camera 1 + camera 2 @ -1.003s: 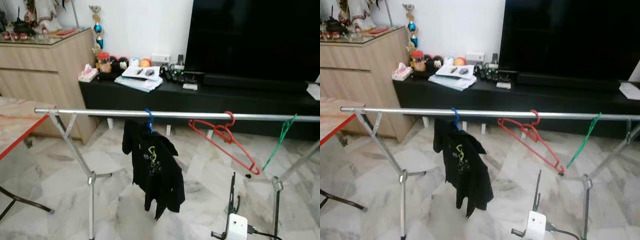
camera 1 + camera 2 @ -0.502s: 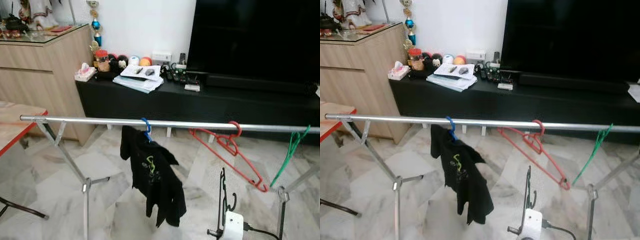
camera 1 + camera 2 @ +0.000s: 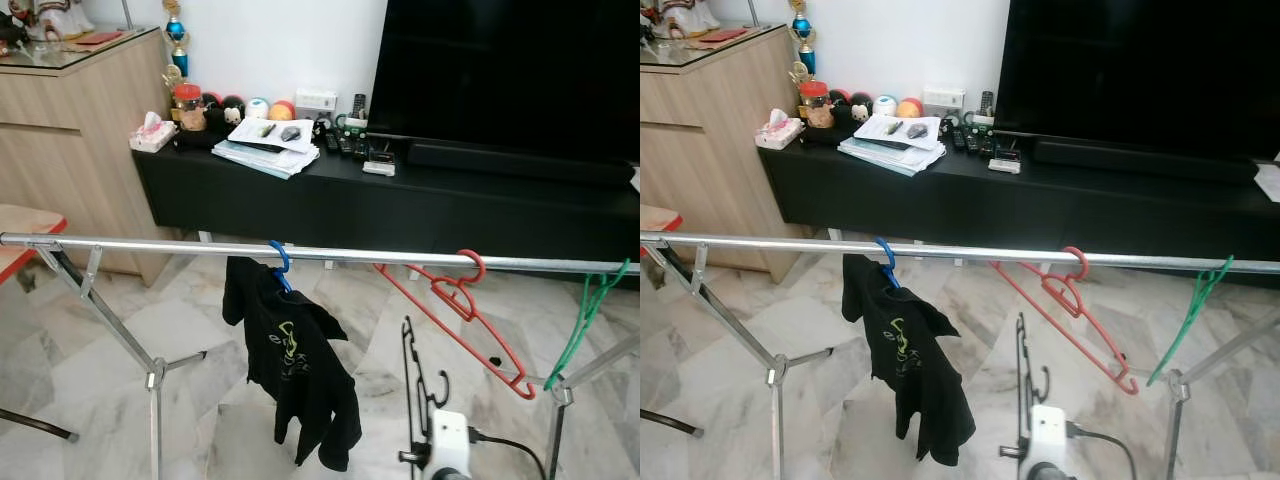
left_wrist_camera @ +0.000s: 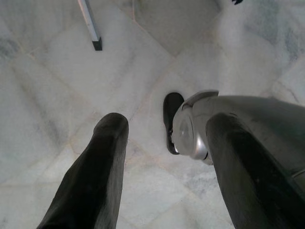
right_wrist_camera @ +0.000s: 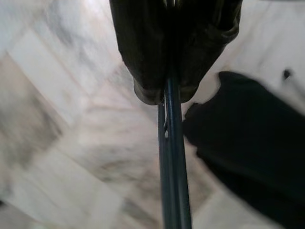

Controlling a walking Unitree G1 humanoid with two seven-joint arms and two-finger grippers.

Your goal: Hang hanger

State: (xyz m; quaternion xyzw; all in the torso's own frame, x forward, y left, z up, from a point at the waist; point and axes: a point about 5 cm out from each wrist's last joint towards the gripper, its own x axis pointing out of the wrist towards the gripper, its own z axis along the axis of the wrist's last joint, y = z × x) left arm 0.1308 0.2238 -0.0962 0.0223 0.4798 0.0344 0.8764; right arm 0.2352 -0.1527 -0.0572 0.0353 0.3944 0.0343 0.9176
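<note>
A silver clothes rail (image 3: pixel 150 244) runs across the room in front of me. On it hang a black shirt (image 3: pixel 295 370) on a blue hanger (image 3: pixel 279 262), a red hanger (image 3: pixel 460 310) and a green hanger (image 3: pixel 585 320). Below the rail, between the shirt and the red hanger, a thin black hanger (image 3: pixel 408 370) stands upright above my right wrist's white box (image 3: pixel 447 445). In the right wrist view my right gripper (image 5: pixel 167 93) is shut on the black hanger's rod (image 5: pixel 172 167). My left gripper (image 4: pixel 167 121) hangs open over the marble floor, holding nothing.
A black TV console (image 3: pixel 400 200) with a large TV (image 3: pixel 510 80) stands behind the rail, and a wooden cabinet (image 3: pixel 70 130) is at the back left. A red-edged table (image 3: pixel 15 225) juts in at the left. The rack's crossed legs (image 3: pixel 155 380) stand on marble.
The camera has shifted and the rail sits lower in the picture. The black hanger in my right gripper has moved, staying at about the same height.
</note>
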